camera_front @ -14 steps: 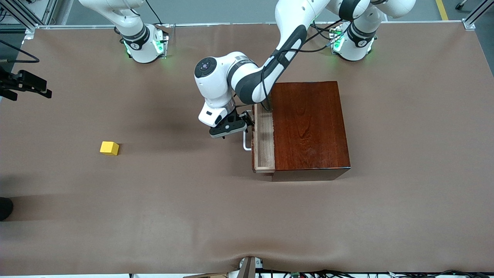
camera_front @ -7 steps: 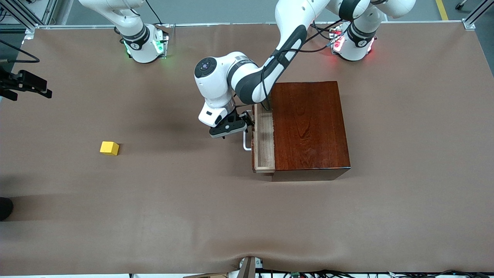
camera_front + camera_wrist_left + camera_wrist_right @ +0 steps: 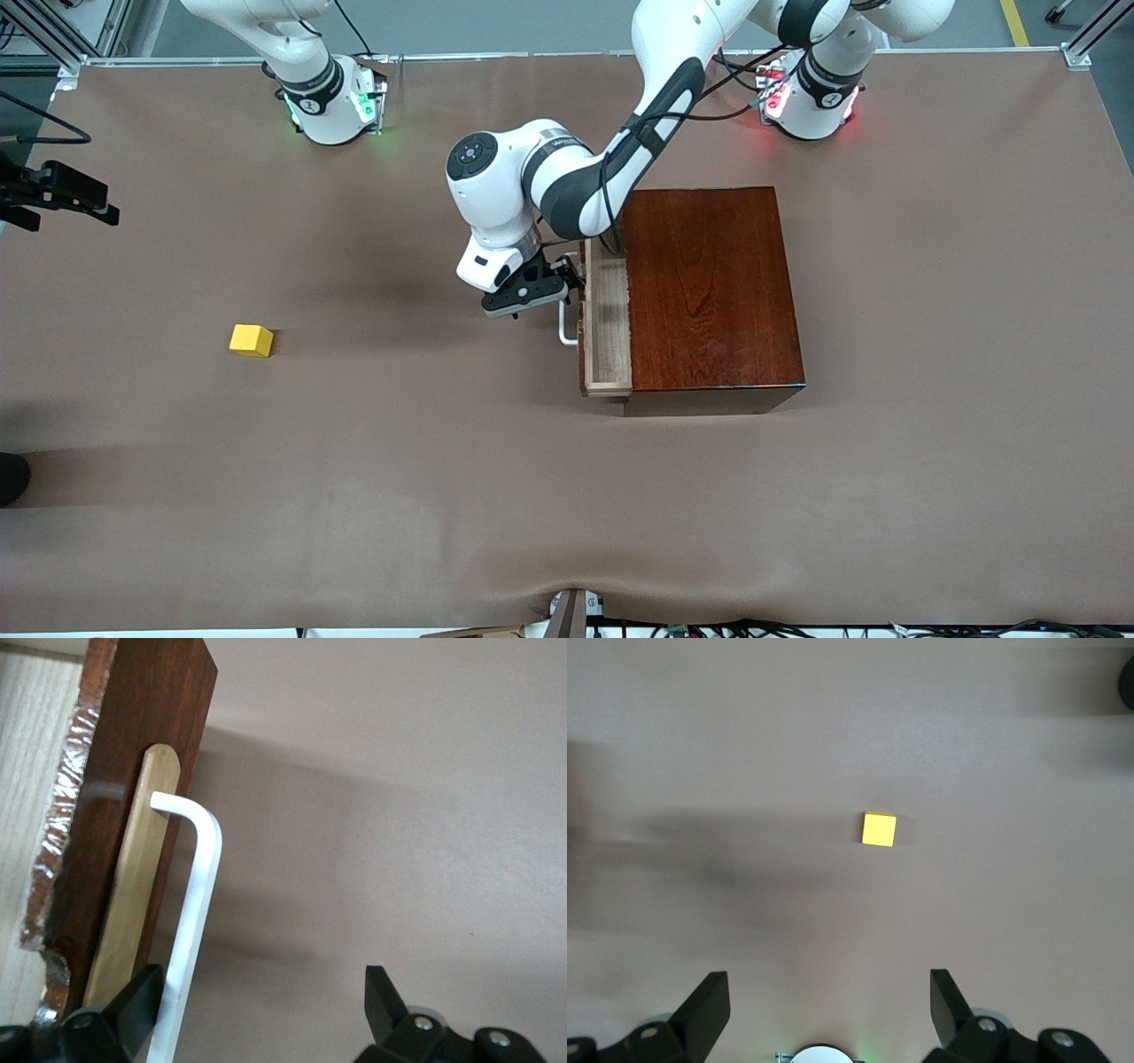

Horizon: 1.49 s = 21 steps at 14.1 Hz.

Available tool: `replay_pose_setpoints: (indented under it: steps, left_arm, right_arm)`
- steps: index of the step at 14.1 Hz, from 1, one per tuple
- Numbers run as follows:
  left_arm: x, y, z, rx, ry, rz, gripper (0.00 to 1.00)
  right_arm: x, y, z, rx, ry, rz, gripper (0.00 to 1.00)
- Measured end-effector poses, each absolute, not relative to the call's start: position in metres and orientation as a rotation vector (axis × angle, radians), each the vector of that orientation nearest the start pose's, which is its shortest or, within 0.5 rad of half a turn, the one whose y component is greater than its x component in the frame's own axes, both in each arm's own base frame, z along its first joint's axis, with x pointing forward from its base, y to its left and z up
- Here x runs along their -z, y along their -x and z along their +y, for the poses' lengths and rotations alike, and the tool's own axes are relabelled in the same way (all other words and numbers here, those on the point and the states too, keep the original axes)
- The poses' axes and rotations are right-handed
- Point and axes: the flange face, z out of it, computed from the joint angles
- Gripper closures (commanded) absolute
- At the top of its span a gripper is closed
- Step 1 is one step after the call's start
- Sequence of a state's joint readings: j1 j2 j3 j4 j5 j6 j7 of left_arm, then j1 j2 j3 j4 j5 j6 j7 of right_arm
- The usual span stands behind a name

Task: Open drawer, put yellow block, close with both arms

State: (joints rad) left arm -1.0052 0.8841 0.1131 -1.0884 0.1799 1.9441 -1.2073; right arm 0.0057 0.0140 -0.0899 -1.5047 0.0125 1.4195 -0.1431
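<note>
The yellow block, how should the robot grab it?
Come straight down from above with open fingers and pinch two flat, parallel sides of the yellow block. It is a small cube sitting flat on the bare table with nothing beside it. The right gripper hangs open above it and looks best placed for that.

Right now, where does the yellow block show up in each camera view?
Front view: yellow block on the brown table, toward the right arm's end.
Left wrist view: not in it.
Right wrist view: yellow block on bare table above the hand's open fingers.
Shared landmark: the brown table.
</note>
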Motion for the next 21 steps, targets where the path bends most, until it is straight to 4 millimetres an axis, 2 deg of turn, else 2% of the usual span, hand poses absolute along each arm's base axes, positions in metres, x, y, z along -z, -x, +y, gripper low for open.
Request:
replay_pose_setpoints:
  steps: [6, 8, 9, 14, 18, 21]
  left_arm:
    - [-0.289, -0.469, -0.608, 0.311, 2.962, -0.306, 0.0]
    - [-0.302, -0.465, -0.636, 0.356, 3.163, -0.426, 0.0]
    - [-0.306, -0.461, -0.643, 0.366, 3.197, -0.444, 0.0]
    - [-0.31, -0.464, -0.644, 0.36, 3.224, -0.489, 0.0]
    - [-0.325, -0.47, -0.645, 0.382, 3.255, -0.525, 0.0]
    - [-0.333, -0.484, -0.631, 0.363, 3.221, -0.549, 0.0]
  right_arm:
    - [-0.635, -0.541, -0.044, -0.151, 3.114, -0.094, 0.0]
    - [-0.635, -0.541, -0.043, -0.151, 3.114, -0.095, 0.0]
    - [-0.635, -0.541, -0.043, -0.15, 3.114, -0.096, 0.0]
    - [-0.635, -0.541, -0.043, -0.15, 3.114, -0.097, 0.0]
    - [-0.635, -0.541, -0.043, -0.15, 3.114, -0.097, 0.0]
    - [-0.635, -0.541, -0.043, -0.15, 3.114, -0.096, 0.0]
